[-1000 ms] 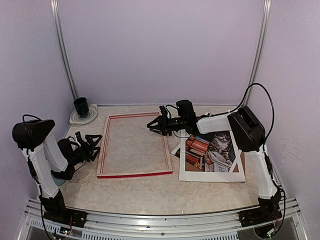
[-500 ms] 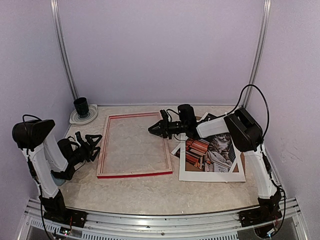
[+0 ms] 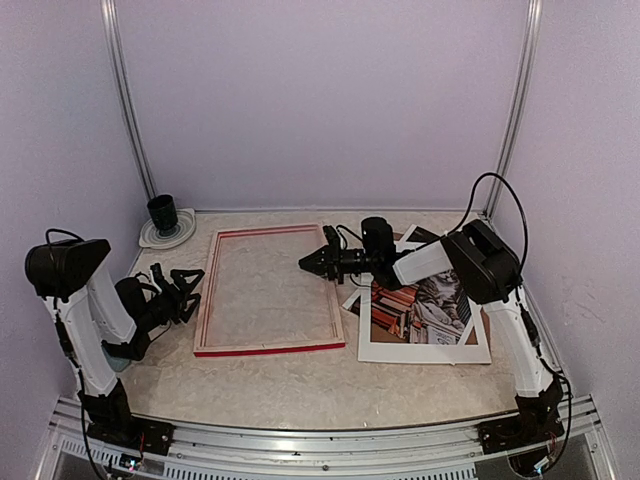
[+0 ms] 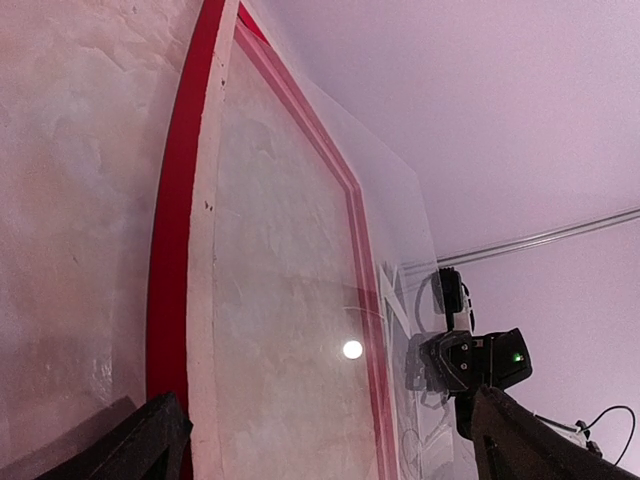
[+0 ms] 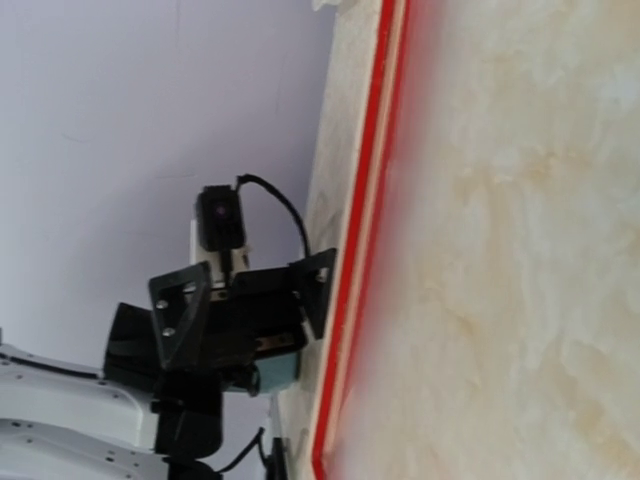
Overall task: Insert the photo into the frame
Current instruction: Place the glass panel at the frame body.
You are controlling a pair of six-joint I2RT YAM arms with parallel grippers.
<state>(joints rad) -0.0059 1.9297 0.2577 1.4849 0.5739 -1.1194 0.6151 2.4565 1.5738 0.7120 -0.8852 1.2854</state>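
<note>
The frame lies flat on the table left of centre, red with pale inner edges. My right gripper reaches in from the right, low over the frame's right rail, its jaws drawn together past that rail, above the frame's inside. The left wrist view shows this gripper at the far rail. The photo, a tabby cat among books, lies at the right under a white mat board. My left gripper hangs wide open just left of the frame's left rail, holding nothing.
A dark cup on a white saucer stands at the back left corner. A brown backing board peeks out from under the mat board. Walls close in the back and both sides.
My right gripper has dropped slightly towards the frame's right rail and its jaws have narrowed from a spread V to nearly together. The left arm has not moved.
</note>
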